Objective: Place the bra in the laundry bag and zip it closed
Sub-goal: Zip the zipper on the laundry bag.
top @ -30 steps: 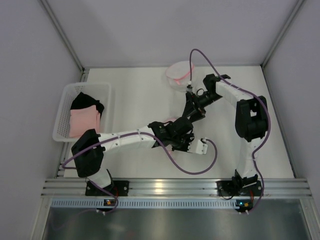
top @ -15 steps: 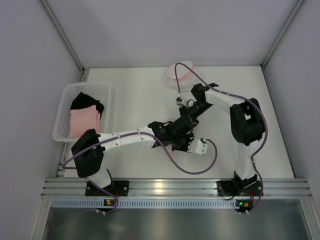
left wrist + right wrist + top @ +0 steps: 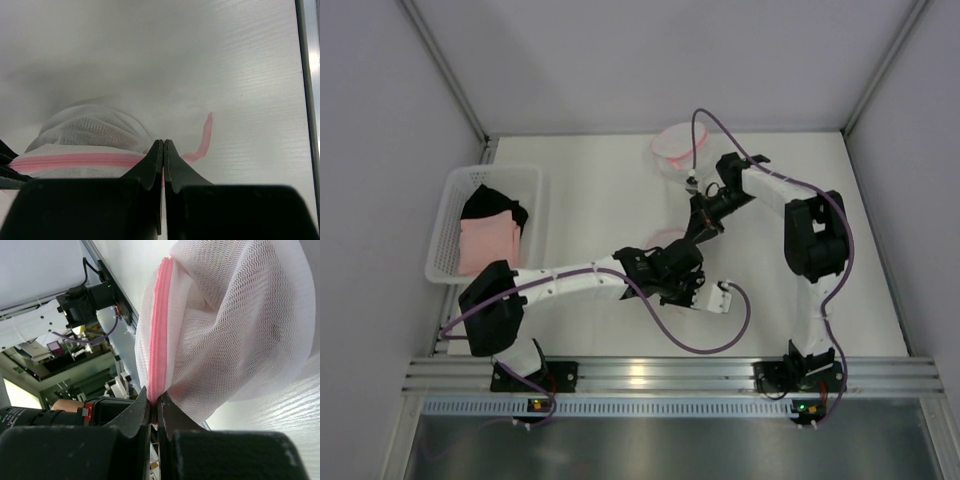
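The left gripper's [image 3: 163, 142] jaws, well to the right of a white basket [image 3: 495, 168] of black and pink garments, are clamped tip to tip on the pink zipper band [image 3: 70, 160] of the white mesh laundry bag [image 3: 90, 132]. The bag bulges just beyond them and to their left. A pink strip [image 3: 204, 137] lies on the table just right of these jaws; what it belongs to cannot be told. The right gripper's [image 3: 154, 392] jaws are clenched on the same zipper band, with the bag directly ahead of them. The bag's contents cannot be made out. A second mesh piece [image 3: 675, 150] with a pink rim is located beyond the right jaws.
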Controlling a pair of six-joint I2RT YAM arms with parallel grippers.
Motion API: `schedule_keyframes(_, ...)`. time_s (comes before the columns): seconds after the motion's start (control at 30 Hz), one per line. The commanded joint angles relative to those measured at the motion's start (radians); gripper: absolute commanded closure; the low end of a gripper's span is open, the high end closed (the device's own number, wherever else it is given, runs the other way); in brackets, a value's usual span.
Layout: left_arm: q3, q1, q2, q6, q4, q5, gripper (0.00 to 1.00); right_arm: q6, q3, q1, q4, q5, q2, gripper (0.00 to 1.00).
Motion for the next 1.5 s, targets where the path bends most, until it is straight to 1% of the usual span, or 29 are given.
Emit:
schedule_keyframes(0.0, -0.005, -0.025, -0.04, -0.016, -0.01, 0.066, 1.0, 0.039, 0.062, -0.012, 0.101, -0.025, 0.003, 1.0)
schedule_keyframes(0.03, -0.004, -0.025, -0.039, -0.013, -0.01, 0.059, 1.0, 0.039, 0.063, -0.012, 0.095, -0.029, 0.002, 0.93)
schedule_keyframes(0.07, 0.005, -0.025, -0.034, -0.01, -0.01, 0.04, 1.0, 0.032, 0.063, -0.012, 0.088, -0.025, 0.0, 0.66)
schedule_keyframes(0.1, 0.006, -0.025, -0.03, -0.015, -0.01, 0.025, 1.0, 0.032, 0.063, -0.012, 0.081, -0.025, -0.003, 0.66)
schedule_keyframes(0.13, 0.018, -0.019, -0.024, -0.016, -0.011, 0.022, 1.0, 0.01, 0.065, -0.012, 0.07, -0.007, -0.015, 0.41)
schedule_keyframes(0.17, 0.025, -0.013, -0.011, -0.022, -0.01, 0.019, 1.0, -0.002, 0.074, -0.015, 0.038, 0.007, -0.024, 0.36)
schedule_keyframes(0.2, 0.033, -0.009, -0.007, -0.025, -0.01, 0.019, 1.0, -0.005, 0.081, -0.017, 0.02, 0.023, -0.032, 0.33)
schedule_keyframes(0.23, 0.05, 0.005, -0.001, -0.032, -0.008, 0.016, 1.0, -0.064, 0.094, -0.024, -0.002, 0.062, -0.047, 0.29)
schedule_keyframes(0.27, 0.059, 0.011, 0.009, -0.038, -0.008, 0.013, 1.0, -0.082, 0.127, -0.031, -0.058, 0.081, -0.053, 0.29)
schedule_keyframes(0.37, 0.093, 0.034, 0.027, -0.041, -0.01, 0.003, 1.0, -0.135, 0.138, -0.07, -0.109, 0.119, -0.101, 0.26)
schedule_keyframes(0.47, 0.122, 0.057, 0.047, -0.045, -0.01, 0.01, 1.0, -0.191, 0.063, -0.095, -0.152, 0.126, -0.151, 0.26)
schedule_keyframes(0.57, 0.139, 0.068, 0.059, -0.045, -0.008, 0.013, 1.0, -0.214, -0.035, -0.087, -0.178, 0.072, -0.167, 0.26)
schedule_keyframes(0.73, 0.15, 0.077, 0.07, -0.033, -0.01, 0.02, 1.0, -0.159, -0.132, -0.034, -0.104, -0.017, -0.153, 0.24)
schedule_keyframes(0.83, 0.157, 0.082, 0.078, -0.032, -0.008, 0.023, 1.0, -0.13, -0.12, 0.011, -0.076, -0.011, -0.122, 0.24)
schedule_keyframes(0.9, 0.165, 0.081, 0.085, -0.038, -0.01, 0.028, 1.0, -0.102, -0.113, 0.028, -0.027, -0.002, -0.113, 0.24)
schedule_keyframes(0.93, 0.168, 0.082, 0.088, -0.041, -0.01, 0.028, 1.0, -0.084, -0.112, 0.038, -0.018, -0.002, -0.102, 0.24)
schedule_keyframes(1.0, 0.171, 0.082, 0.095, -0.05, -0.008, 0.026, 1.0, -0.083, -0.101, 0.049, -0.011, -0.003, -0.09, 0.28)
schedule_keyframes(1.03, 0.17, 0.082, 0.095, -0.053, -0.008, 0.023, 1.0, -0.089, -0.103, 0.057, -0.014, -0.002, -0.081, 0.34)
schedule_keyframes(1.1, 0.168, 0.084, 0.092, -0.058, -0.008, 0.02, 1.0, -0.096, -0.106, 0.06, -0.011, 0.004, -0.075, 0.42)
schedule_keyframes(1.13, 0.165, 0.084, 0.089, -0.061, -0.01, 0.019, 1.0, -0.1, -0.107, 0.06, -0.011, 0.018, -0.069, 0.5)
schedule_keyframes(1.17, 0.164, 0.084, 0.084, -0.061, -0.008, 0.028, 1.0, -0.103, -0.106, 0.061, -0.013, 0.027, -0.067, 0.55)
schedule_keyframes(1.2, 0.162, 0.082, 0.078, -0.061, -0.01, 0.031, 1.0, -0.108, -0.104, 0.06, -0.01, 0.041, -0.064, 0.69)
schedule_keyframes(1.3, 0.151, 0.082, 0.066, -0.067, -0.01, 0.045, 1.0, -0.114, -0.084, 0.055, -0.019, 0.056, -0.058, 0.89)
schedule_keyframes(1.33, 0.145, 0.081, 0.056, -0.067, -0.008, 0.046, 1.0, -0.116, -0.067, 0.052, -0.025, 0.058, -0.053, 1.0)
schedule_keyframes(1.47, 0.076, 0.076, 0.026, -0.053, -0.01, 0.049, 1.0, -0.137, -0.035, 0.035, -0.047, 0.061, -0.046, 1.0)
